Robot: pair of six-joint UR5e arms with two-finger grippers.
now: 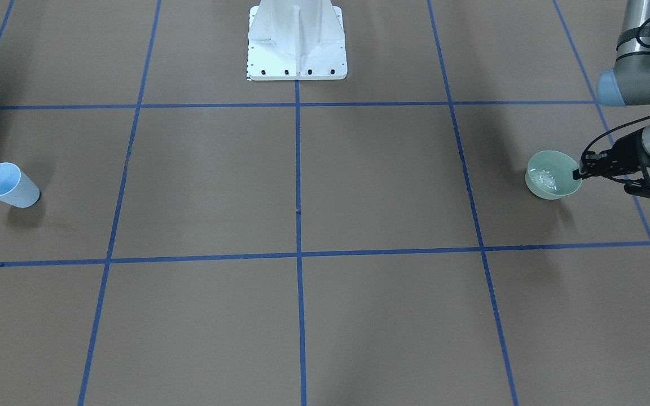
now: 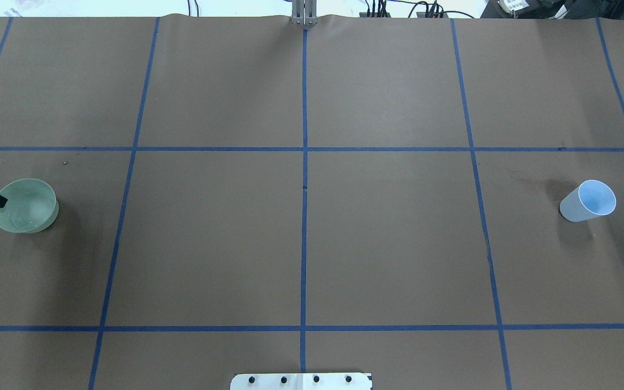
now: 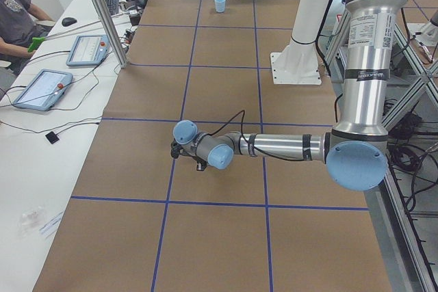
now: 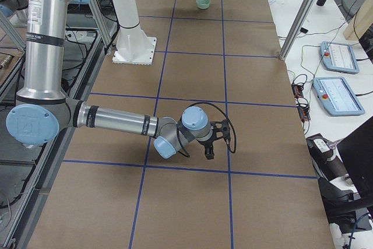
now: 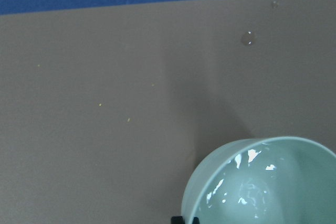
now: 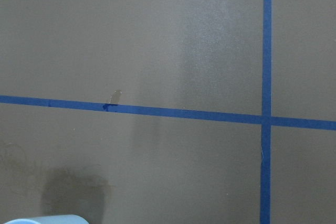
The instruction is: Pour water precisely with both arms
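- Since the water [image 1: 544,179] lies as a shallow, glinting pool in the bottom of the pale green round bowl [image 1: 550,193], that bowl reads as the pouring vessel. It sits at the left end of the brown paper-covered surface [image 1: 387,186], well apart from its target.
- The left gripper [image 1: 579,173] reaches in low and nearly straight down at the outer left. Its jaws are closed on the bowl's rim, one finger inside the wall and one outside. A pinch at the rim like this leaves the opposite lip free to serve as a spout.
- The light blue plastic cup [image 1: 12,189] stands upright and open-mouthed at the right end, and I judge it to be the receiver. Several squares marked by blue tape lines [image 1: 298,169] lie between it and the bowl.
- The right gripper [image 4: 208,153] hangs pointing down near the cup, whose rim only just shows at the bottom left of the right wrist view. Only the side view shows its jaws, and they are parted.
- My reading is that each gripper is posted by its own vessel so both can be brought toward the middle, which shortens the carry for the water.
- A small clear droplet [image 5: 247,39] lies on the surface beyond the bowl, near a tape line. It suggests this thin pool slops easily, so any lift calls for a slow, level wrist.
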